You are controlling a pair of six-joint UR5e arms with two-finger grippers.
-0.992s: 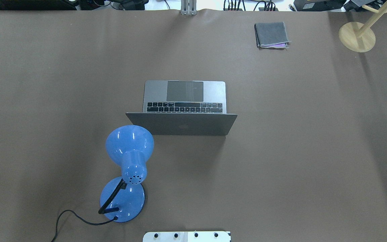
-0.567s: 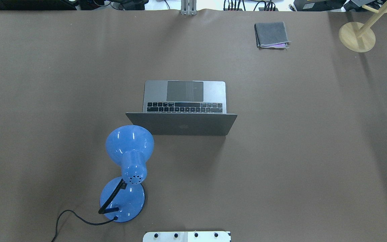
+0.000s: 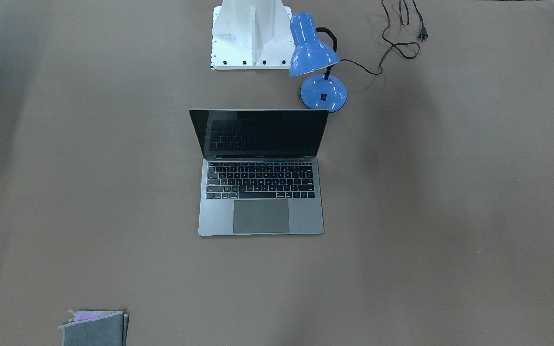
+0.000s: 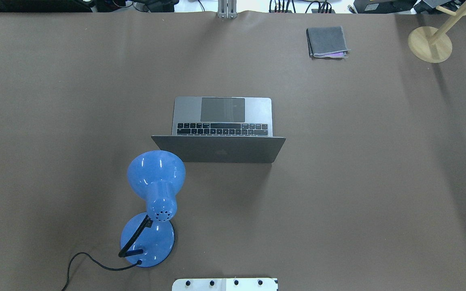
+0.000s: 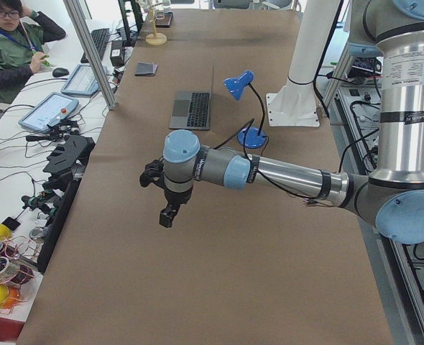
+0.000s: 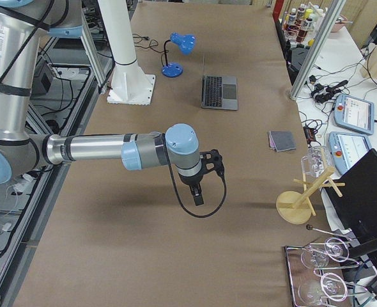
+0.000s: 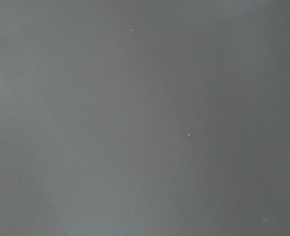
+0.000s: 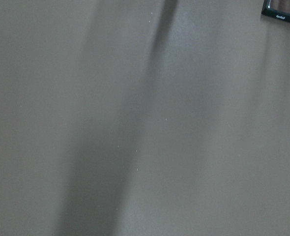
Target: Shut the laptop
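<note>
The grey laptop (image 3: 261, 192) stands open at mid-table, its dark screen (image 3: 260, 133) upright and facing away from the robot. The overhead view shows its lid back (image 4: 219, 149) and keyboard. It also shows in the exterior left view (image 5: 192, 109) and the exterior right view (image 6: 220, 91). My left gripper (image 5: 167, 215) hangs over the table's left end, far from the laptop. My right gripper (image 6: 198, 195) hangs over the right end, also far. Both show only in side views, so I cannot tell whether they are open or shut.
A blue desk lamp (image 4: 156, 173) with a black cord stands just behind the lid's left corner, close to the robot base (image 3: 250, 33). A folded grey cloth (image 4: 327, 41) and a wooden stand (image 4: 430, 43) sit at the far right. The left wrist view shows only brown table; the right one also shows the corner of a black-framed object.
</note>
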